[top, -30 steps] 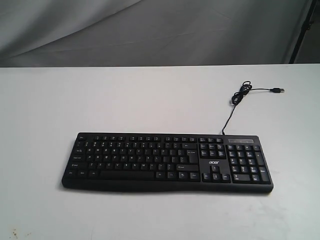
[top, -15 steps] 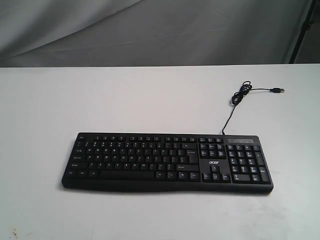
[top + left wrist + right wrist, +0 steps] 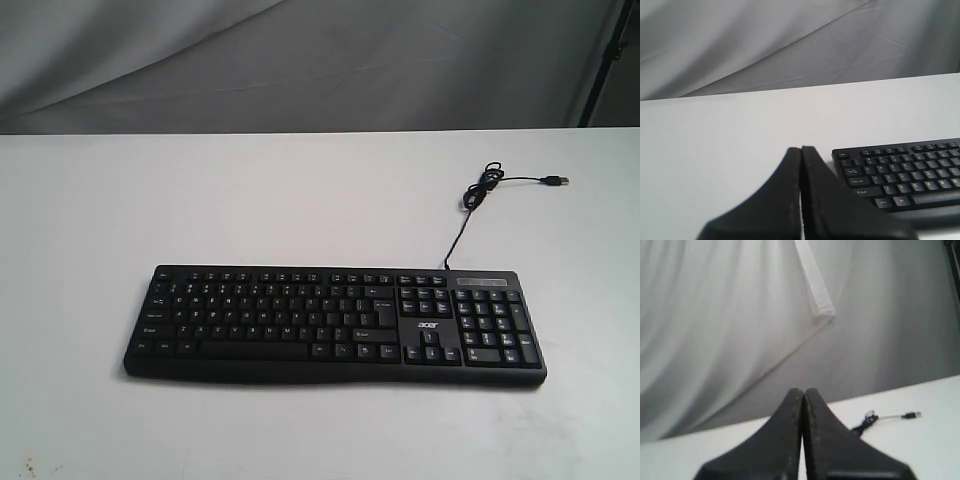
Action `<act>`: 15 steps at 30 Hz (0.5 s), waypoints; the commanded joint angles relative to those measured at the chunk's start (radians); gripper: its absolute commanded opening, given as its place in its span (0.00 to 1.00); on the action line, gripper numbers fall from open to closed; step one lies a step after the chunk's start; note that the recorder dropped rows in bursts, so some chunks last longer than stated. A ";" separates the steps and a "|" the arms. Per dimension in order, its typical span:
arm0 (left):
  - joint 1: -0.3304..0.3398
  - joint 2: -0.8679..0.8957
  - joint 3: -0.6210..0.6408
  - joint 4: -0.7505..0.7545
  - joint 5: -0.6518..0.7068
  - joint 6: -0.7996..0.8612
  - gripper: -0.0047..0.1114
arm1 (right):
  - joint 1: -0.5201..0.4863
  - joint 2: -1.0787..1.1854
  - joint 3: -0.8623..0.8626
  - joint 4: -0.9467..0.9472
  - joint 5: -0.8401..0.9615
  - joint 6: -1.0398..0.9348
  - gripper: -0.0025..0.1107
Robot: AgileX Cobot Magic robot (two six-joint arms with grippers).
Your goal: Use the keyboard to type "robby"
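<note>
A wide black keyboard [image 3: 335, 325] with white legends, a number pad and an acer logo lies on the white table [image 3: 300, 200], near its front. Its thin black cable [image 3: 470, 200] runs back to a coil and a USB plug [image 3: 555, 181]. Neither arm shows in the exterior view. In the left wrist view my left gripper [image 3: 801, 150] is shut with nothing held, and the keyboard's [image 3: 905, 172] Esc and Shift end lies just beside its tips. My right gripper [image 3: 803, 391] is shut and empty too, raised above the table, with the coiled cable [image 3: 867, 421] beyond it.
A grey cloth backdrop [image 3: 300, 60] hangs behind the table. A dark stand leg [image 3: 605, 60] rises at the back right corner. Bare white tabletop surrounds the keyboard on every side.
</note>
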 commanded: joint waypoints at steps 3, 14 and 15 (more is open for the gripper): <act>-0.006 -0.003 0.004 0.005 -0.005 -0.003 0.04 | -0.024 -0.006 0.068 -0.047 0.008 0.022 0.02; -0.006 -0.003 0.004 0.005 -0.005 -0.003 0.04 | -0.032 -0.043 0.099 0.100 -0.141 0.140 0.02; -0.006 -0.003 0.004 0.005 -0.005 -0.003 0.04 | -0.032 -0.043 0.114 0.100 -0.147 0.198 0.02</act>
